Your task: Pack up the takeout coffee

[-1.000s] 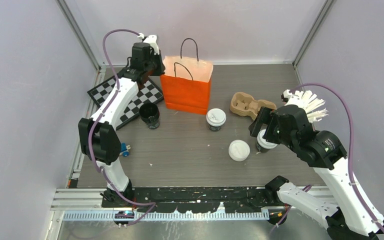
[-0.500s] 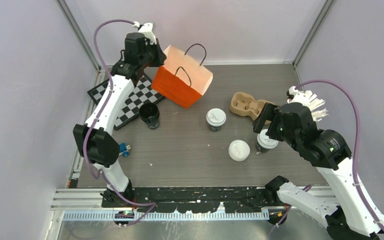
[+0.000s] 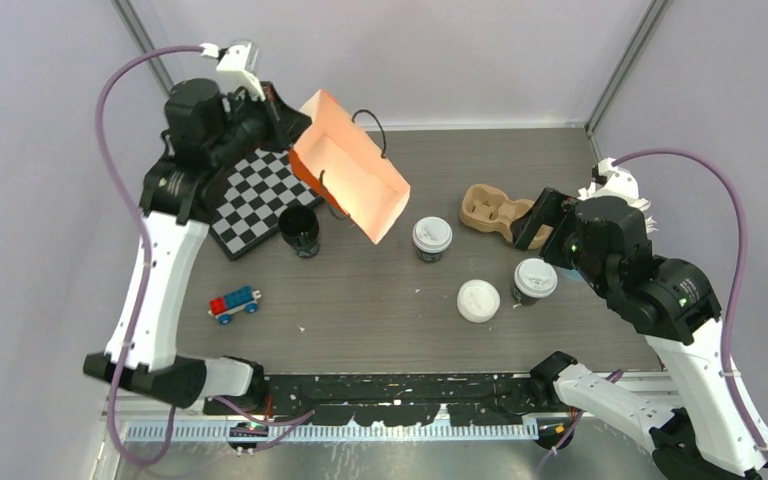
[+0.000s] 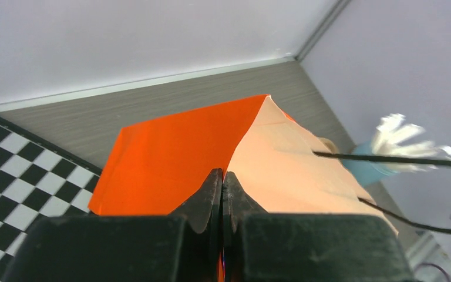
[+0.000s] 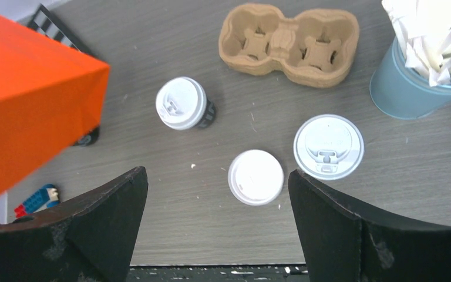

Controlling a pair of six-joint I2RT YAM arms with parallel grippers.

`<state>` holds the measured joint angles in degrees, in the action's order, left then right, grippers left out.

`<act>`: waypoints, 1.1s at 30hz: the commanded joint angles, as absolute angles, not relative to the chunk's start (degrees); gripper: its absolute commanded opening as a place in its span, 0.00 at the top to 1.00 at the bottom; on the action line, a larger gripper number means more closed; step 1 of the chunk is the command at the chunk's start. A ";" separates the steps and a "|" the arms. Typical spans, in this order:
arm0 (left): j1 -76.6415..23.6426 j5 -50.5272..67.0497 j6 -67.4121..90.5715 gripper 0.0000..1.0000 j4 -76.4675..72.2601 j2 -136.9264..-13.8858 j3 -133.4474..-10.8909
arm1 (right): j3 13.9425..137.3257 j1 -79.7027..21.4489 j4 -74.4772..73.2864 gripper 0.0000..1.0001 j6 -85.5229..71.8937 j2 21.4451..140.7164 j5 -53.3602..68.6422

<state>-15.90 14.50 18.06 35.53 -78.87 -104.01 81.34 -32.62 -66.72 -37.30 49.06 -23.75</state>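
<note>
The left hand (image 4: 222,174) pinches the bag (image 3: 350,180) by its rim, holding it off the desk (image 3: 380,300) and tilted, likely to offer its mouth. Right of the bag stand a near coffee (image 3: 432,237) and a far coffee (image 3: 535,280). The right hand (image 5: 215,173), spread, hovers above them, probably ready to grasp one.
</note>
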 commanded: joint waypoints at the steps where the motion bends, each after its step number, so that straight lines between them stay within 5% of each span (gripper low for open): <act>1: -16.53 22.68 23.05 1.00 38.00 -70.79 -99.47 | 85.38 -32.75 -63.34 0.07 -36.46 50.19 -25.24; 22: -24.52 29.41 26.00 1.00 31.26 -61.29 -67.47 | 83.16 -32.76 -65.08 0.09 -38.46 53.22 -18.53; 33: -24.51 17.87 22.77 0.45 42.70 -61.31 -74.72 | 82.86 -30.58 -62.88 0.14 -32.43 64.90 -19.61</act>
<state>-24.51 23.88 26.06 37.85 -62.08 -67.57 82.50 -32.45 -65.60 -37.06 61.32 -17.96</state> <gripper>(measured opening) 0.501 0.877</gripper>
